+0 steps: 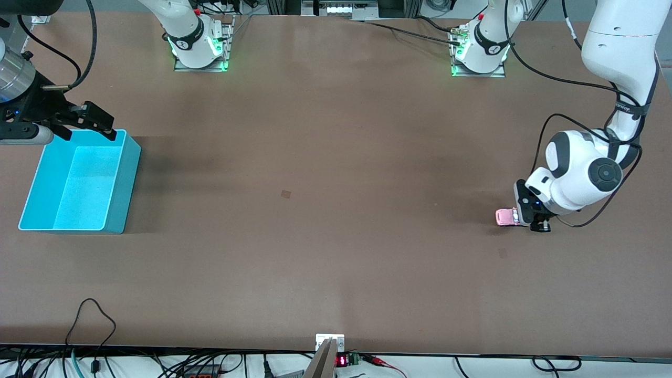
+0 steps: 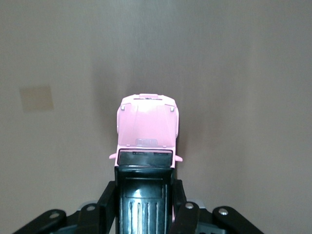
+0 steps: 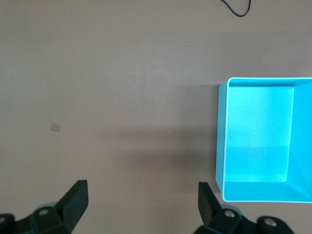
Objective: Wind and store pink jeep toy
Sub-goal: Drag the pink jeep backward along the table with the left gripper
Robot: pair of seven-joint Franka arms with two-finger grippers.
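2 steps remain: winding and storing. The left gripper point(image 2: 145, 207) has clamped the pink jeep toy point(image 2: 147, 127) at its black roof, apparently on the table point(image 1: 336, 210). The right gripper point(image 1: 86, 123) waits, spread, over the empty turquoise bin point(image 1: 123, 181).

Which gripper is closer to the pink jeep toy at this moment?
Left. The left gripper is shut on the pink jeep toy, gripping its black rear. The right gripper hangs open above the turquoise bin at the right arm's end of the table.
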